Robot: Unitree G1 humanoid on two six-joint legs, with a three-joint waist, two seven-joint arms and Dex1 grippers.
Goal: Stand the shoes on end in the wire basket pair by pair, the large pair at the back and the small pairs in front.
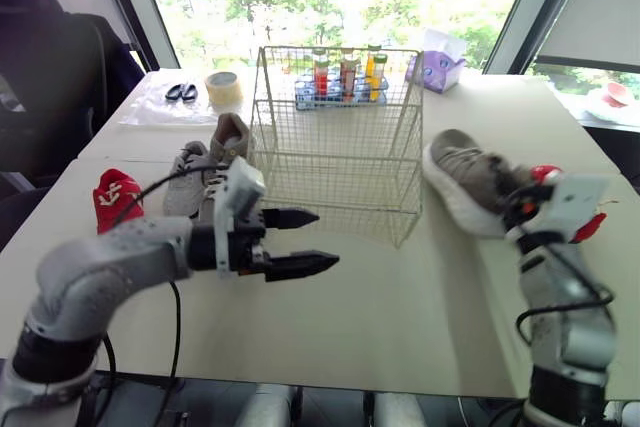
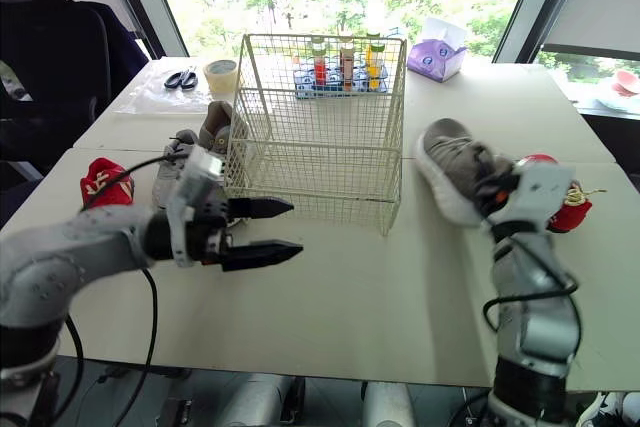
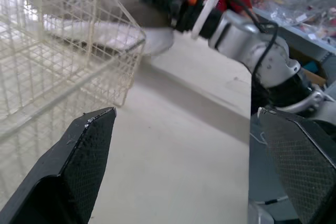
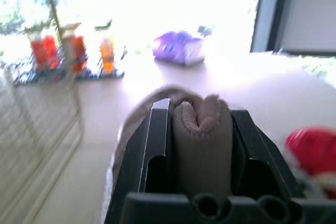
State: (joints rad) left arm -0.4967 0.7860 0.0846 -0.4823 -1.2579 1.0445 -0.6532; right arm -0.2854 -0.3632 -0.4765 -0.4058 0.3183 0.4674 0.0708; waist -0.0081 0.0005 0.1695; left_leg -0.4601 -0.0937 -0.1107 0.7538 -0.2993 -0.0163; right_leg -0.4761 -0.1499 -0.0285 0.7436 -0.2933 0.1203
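My right gripper (image 4: pixel 202 124) is shut on the heel of a large grey shoe (image 1: pixel 470 183), holding it tilted in the air just right of the empty white wire basket (image 1: pixel 340 142). In front of the basket's left corner my left gripper (image 1: pixel 305 240) hangs open with nothing between its fingers. Left of the basket lie a second grey shoe (image 1: pixel 190 179) and a brown-grey shoe (image 1: pixel 231 136). A small red shoe (image 1: pixel 116 197) sits further left, and another small red shoe (image 2: pixel 572 209) lies behind my right gripper.
Behind the basket stands a blue rack of bottles (image 1: pixel 345 77), with a purple tissue box (image 1: pixel 437 65) to its right. A tape roll (image 1: pixel 223 89) and scissors (image 1: pixel 181 92) lie at the back left. A dark chair (image 1: pixel 50 77) stands off the table's left.
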